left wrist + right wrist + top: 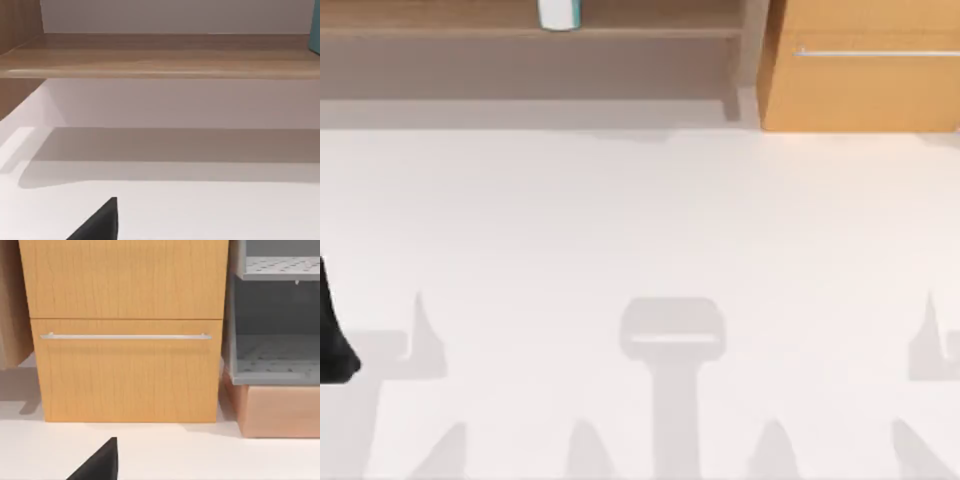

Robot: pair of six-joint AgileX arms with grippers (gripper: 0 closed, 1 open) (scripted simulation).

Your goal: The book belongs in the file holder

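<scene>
**Book upright on the far wooden shelf, both of my arms low at the table's near edge**

The book (560, 14), light teal-blue with white page edges, stands on the long light-brown wooden shelf (520, 32) at the far side of the white table (640, 220), a little left of the middle. In my left wrist view a thin sliver of teal (315, 44) sits at the edge of that same shelf board (160, 55).

To the right of the shelf is an orange-brown wooden cabinet with a slim silver bar handle (875, 52). My right wrist view faces this cabinet (125, 330) head-on, and just beside it on the right is a grey perforated tiered file holder (275, 360) resting on a pale wooden block (280, 410).

My left arm (332, 330) shows as a dark shape at the table's left edge, well apart from the book. A black fingertip (100, 222) of my left gripper juts into its wrist view, and a like fingertip (100, 462) of my right gripper into the other; whether either gripper is open or closed I cannot tell. Neither is touching anything.
</scene>
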